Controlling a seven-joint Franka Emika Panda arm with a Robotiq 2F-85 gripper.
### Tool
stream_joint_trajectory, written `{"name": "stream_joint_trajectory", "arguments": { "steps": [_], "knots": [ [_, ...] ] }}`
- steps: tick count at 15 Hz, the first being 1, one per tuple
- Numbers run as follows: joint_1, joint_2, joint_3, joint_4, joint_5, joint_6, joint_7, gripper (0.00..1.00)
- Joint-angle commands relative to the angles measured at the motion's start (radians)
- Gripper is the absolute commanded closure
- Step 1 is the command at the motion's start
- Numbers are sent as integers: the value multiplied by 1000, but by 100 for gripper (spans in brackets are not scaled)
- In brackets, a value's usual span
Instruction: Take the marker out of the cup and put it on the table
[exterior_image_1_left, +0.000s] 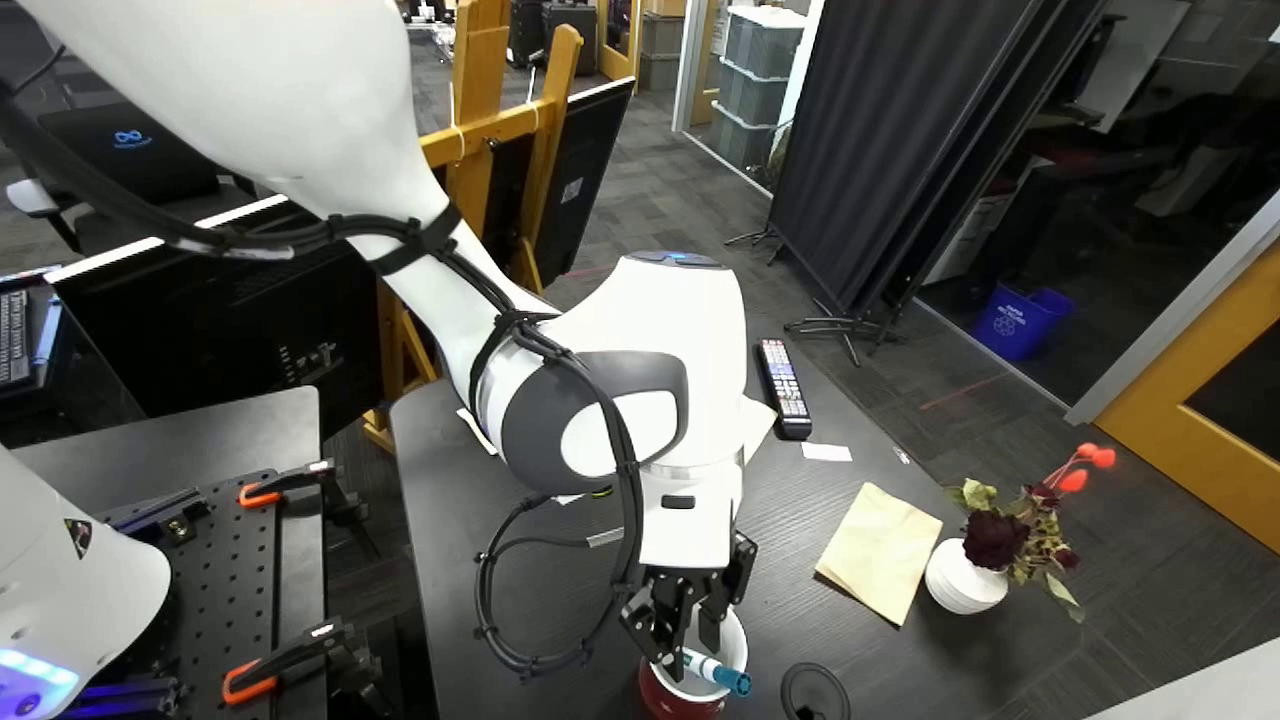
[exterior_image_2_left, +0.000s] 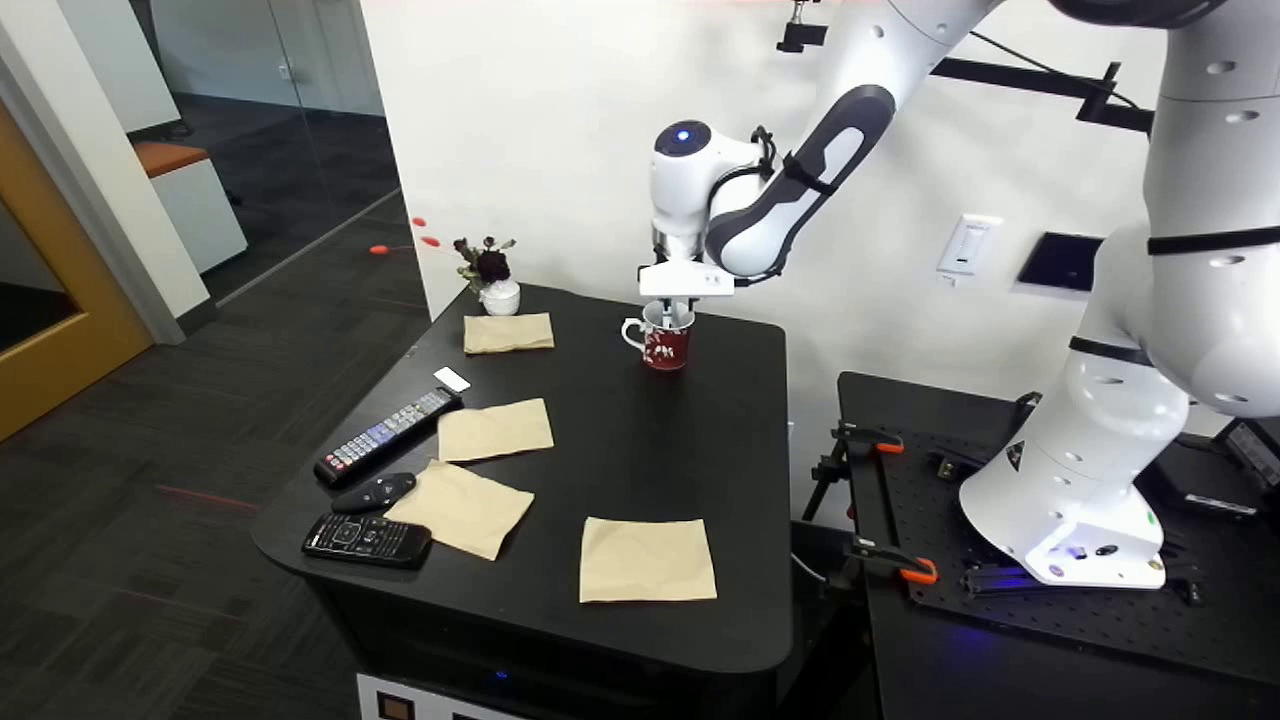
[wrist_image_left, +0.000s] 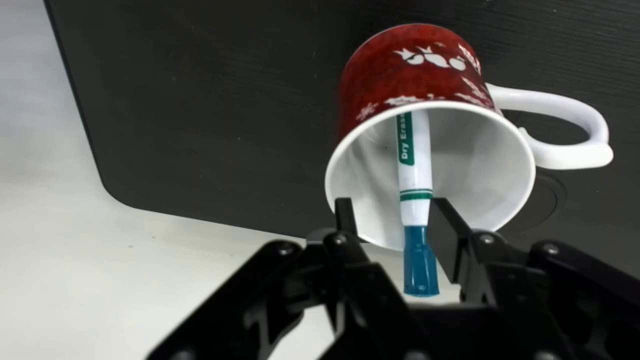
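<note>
The cup is a red mug with a white inside and white handle; it stands upright on the black table (exterior_image_2_left: 640, 450). It shows in both exterior views (exterior_image_1_left: 680, 702) (exterior_image_2_left: 665, 350) and the wrist view (wrist_image_left: 410, 75). The marker is white with green print and a teal cap; it leans in the cup with its cap past the rim, in the wrist view (wrist_image_left: 415, 200) and an exterior view (exterior_image_1_left: 708, 668). Its lower end is hidden. My gripper (wrist_image_left: 392, 212) (exterior_image_1_left: 692, 640) is open at the cup's mouth, fingers either side of the marker, right finger close against it, a gap at left.
A white vase with flowers (exterior_image_1_left: 965, 580) (exterior_image_2_left: 500, 298) and a folded tan paper (exterior_image_1_left: 880, 552) (exterior_image_2_left: 508, 333) lie near the cup. More papers and remotes (exterior_image_2_left: 390, 435) lie along the table's side. A white wall (exterior_image_2_left: 560, 180) stands behind the cup. A round dark mark (exterior_image_1_left: 815, 692) is beside it.
</note>
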Motion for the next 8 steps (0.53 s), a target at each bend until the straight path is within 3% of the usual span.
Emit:
{"name": "stream_joint_trajectory", "arguments": {
  "steps": [1, 8],
  "knots": [
    [26, 22, -24, 23, 27, 11, -12, 57],
    [34, 62, -37, 48, 18, 38, -5, 59]
  ]
}}
